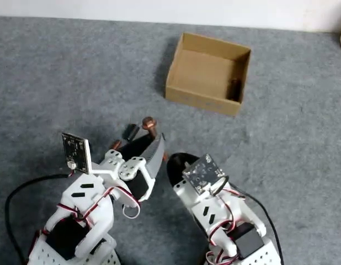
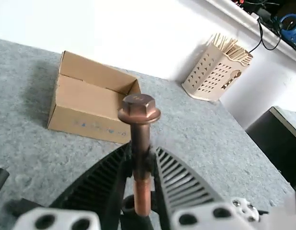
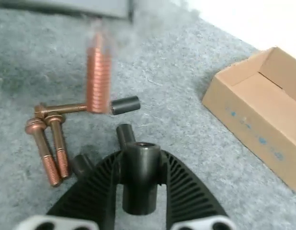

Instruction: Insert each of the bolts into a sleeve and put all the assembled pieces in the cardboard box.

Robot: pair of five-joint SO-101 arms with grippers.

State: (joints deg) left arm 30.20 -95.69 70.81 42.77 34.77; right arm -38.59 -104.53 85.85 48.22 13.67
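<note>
High view overhead, looking down on table (image 1: pixel 49 83); wrist views low, close-in; all share cardboard box (image 1: pixel 199 100)

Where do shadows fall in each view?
High view: the cardboard box shades the mat along its left side. Left wrist view: a soft shadow lies on the mat beside one end of the box. Right wrist view: light is diffuse; the loose bolts cast hardly any shadow.

A robotics lab bench, by the grey felt-covered table (image 1: pixel 60 72), plain white wall (image 2: pixel 114 28), black cables (image 2: pixel 259 37) and beige perforated stick holder (image 2: pixel 212 76).
</note>
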